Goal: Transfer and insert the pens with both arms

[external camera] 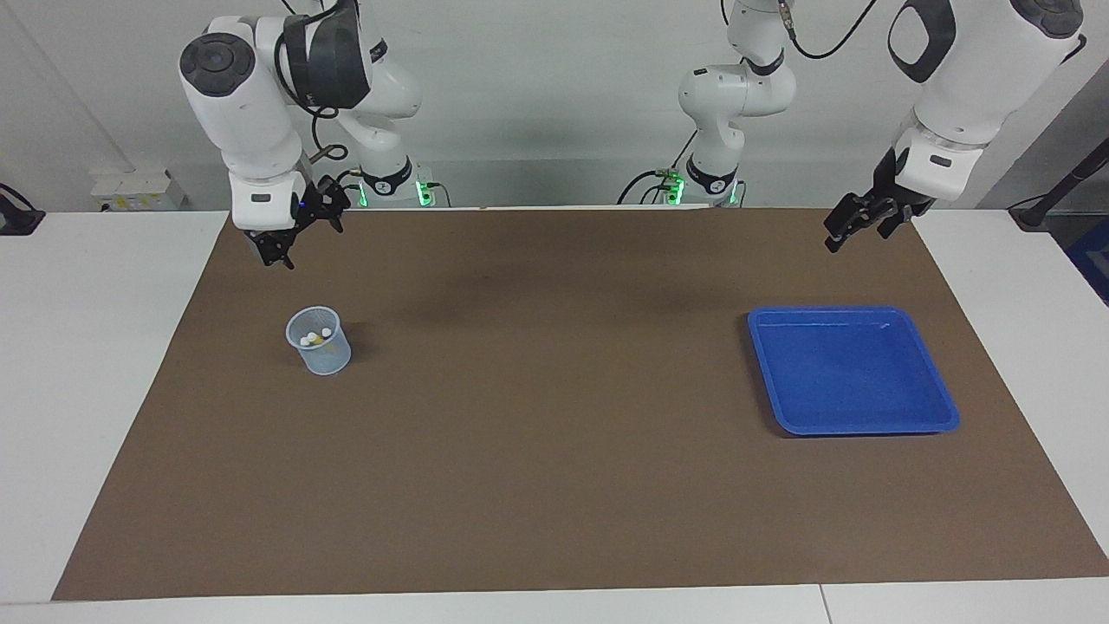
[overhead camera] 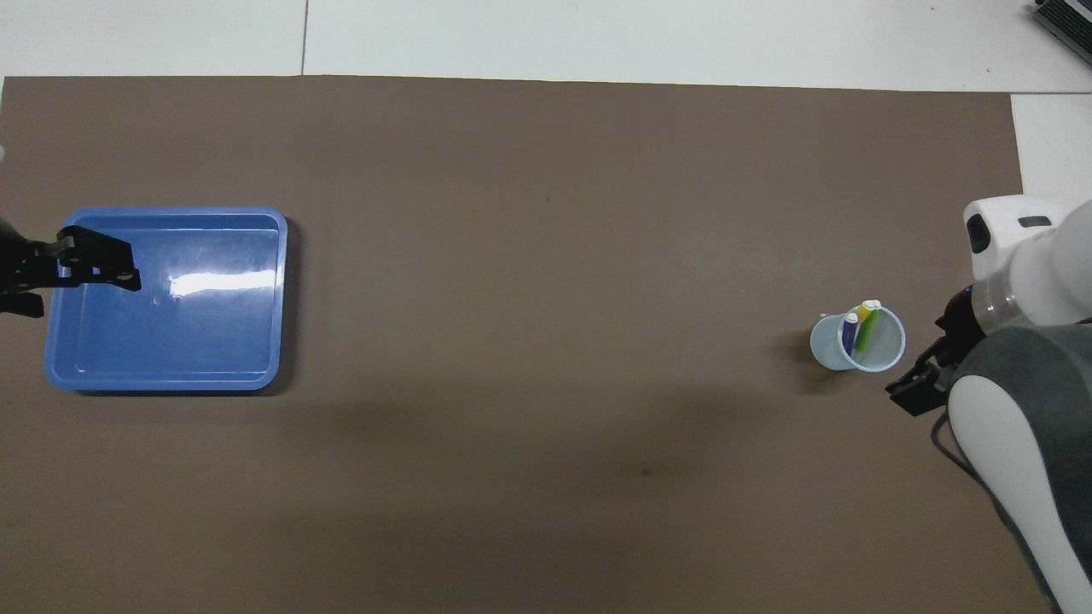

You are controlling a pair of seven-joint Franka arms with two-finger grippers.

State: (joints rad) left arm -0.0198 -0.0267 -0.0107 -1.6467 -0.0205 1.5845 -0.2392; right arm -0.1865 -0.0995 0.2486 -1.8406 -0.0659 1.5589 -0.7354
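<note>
Three pens (overhead camera: 858, 329) stand in the cup (external camera: 320, 341) near my mat's (external camera: 554, 485) right-arm end; insertion looks finished. Both my grippers, right (external camera: 279, 252) and left (external camera: 851, 227), hang spread, empty; next, retreat.

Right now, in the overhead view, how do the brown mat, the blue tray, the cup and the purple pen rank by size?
1. brown mat
2. blue tray
3. cup
4. purple pen, standing in the cup

Blue tray (external camera: 941, 407) on brown mat (external camera: 554, 485)
</note>
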